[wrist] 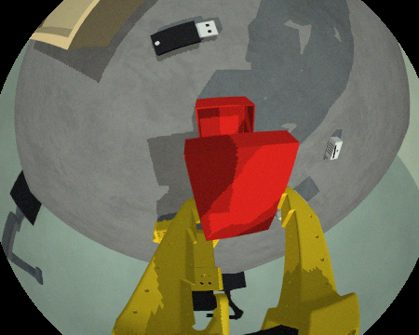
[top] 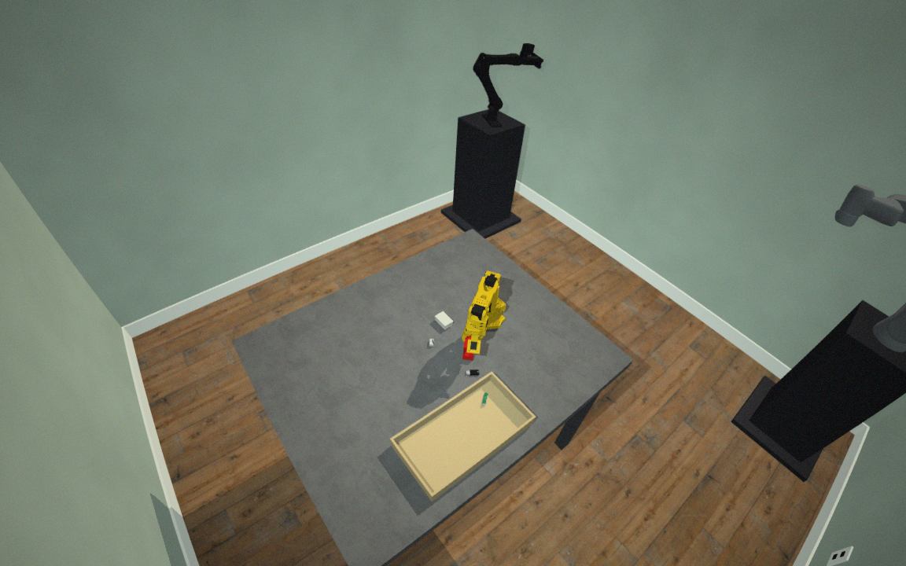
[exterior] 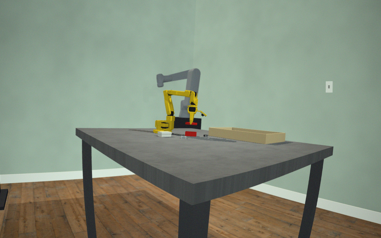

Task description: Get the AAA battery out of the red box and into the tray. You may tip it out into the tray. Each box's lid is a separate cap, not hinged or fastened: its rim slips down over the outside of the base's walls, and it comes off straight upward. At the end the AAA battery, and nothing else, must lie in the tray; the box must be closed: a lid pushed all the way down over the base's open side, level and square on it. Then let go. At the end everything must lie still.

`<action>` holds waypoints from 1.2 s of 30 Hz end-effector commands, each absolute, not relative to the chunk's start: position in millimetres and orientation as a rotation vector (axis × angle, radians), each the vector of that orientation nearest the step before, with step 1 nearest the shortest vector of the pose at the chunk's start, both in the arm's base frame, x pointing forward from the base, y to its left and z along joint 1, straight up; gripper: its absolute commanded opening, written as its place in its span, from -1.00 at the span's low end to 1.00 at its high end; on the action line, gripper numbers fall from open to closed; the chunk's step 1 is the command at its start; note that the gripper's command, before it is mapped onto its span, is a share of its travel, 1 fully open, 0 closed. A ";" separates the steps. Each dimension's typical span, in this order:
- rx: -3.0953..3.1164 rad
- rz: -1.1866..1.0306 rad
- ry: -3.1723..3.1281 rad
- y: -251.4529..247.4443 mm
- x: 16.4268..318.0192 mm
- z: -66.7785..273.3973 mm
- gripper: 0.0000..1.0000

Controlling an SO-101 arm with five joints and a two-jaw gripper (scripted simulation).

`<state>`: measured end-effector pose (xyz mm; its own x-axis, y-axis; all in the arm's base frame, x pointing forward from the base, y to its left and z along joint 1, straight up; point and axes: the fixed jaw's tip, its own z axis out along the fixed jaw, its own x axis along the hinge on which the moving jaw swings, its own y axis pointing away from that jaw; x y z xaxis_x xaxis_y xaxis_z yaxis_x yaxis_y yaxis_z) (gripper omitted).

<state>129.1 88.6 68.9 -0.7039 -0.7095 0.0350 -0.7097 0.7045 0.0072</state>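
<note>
My gripper (wrist: 241, 212) (top: 471, 343) (exterior: 191, 121) is shut on the red lid (wrist: 241, 182) (exterior: 191, 124) and holds it level in the air, flat side towards the wrist camera. The open red box base (wrist: 224, 115) (top: 467, 356) (exterior: 190, 133) stands on the table just below and slightly ahead of the lid. Its inside looks empty. A small green cylinder, the AAA battery (top: 484, 398), lies in the far end of the tan tray (top: 456, 443) (exterior: 245, 136) (wrist: 74, 13).
A black USB stick (top: 472, 372) (wrist: 185, 36) (exterior: 206, 135) lies on the table between the base and the tray. A closed white box (top: 443, 319) (exterior: 164, 134) and a small grey-white piece (top: 431, 342) (wrist: 334, 147) lie to the other side.
</note>
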 end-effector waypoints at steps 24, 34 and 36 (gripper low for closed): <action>1.222 0.000 -2.895 89.9 130.3 68.0 -0.56; 1.222 0.000 -2.895 90.1 130.6 58.6 -0.56; 1.222 0.000 -2.895 90.1 130.6 57.5 -0.56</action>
<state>128.0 87.9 55.4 -0.7039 -0.7095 0.0352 -0.7097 0.7045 0.0072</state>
